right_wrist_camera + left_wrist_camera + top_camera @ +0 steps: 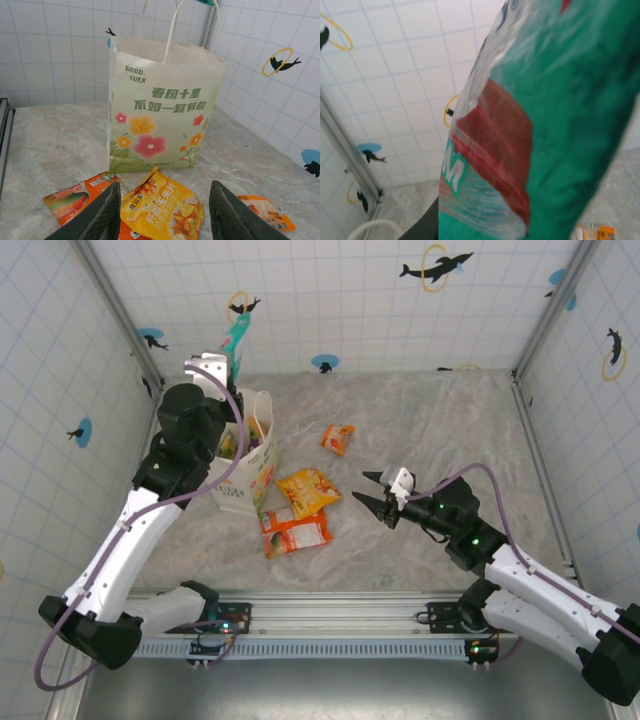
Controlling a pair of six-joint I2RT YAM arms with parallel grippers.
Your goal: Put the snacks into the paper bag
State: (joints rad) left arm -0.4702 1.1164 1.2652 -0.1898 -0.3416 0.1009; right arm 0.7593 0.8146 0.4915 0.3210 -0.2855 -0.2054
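The white paper bag (pixel 252 465) with a flower print stands upright at the left (pixel 162 115). High above its mouth my left gripper (pixel 233 362) is shut on a teal snack packet (pixel 238 335), which hangs close before the left wrist camera (pixel 560 125). Three snacks lie on the table: a yellow packet (pixel 308 490) (pixel 165 207), an orange packet (pixel 295 533) (pixel 75 197) and a small orange packet (pixel 338 438) (pixel 265 210). My right gripper (pixel 372 492) (pixel 165 220) is open, well above the table and facing the yellow packet. Its fingers (pixel 95 220) hold nothing.
Tiled walls with dolphin stickers close in the marble tabletop on three sides. A metal rail (pixel 330 615) runs along the near edge by the arm bases. Bare tabletop (pixel 460 430) stretches to the right of the packets.
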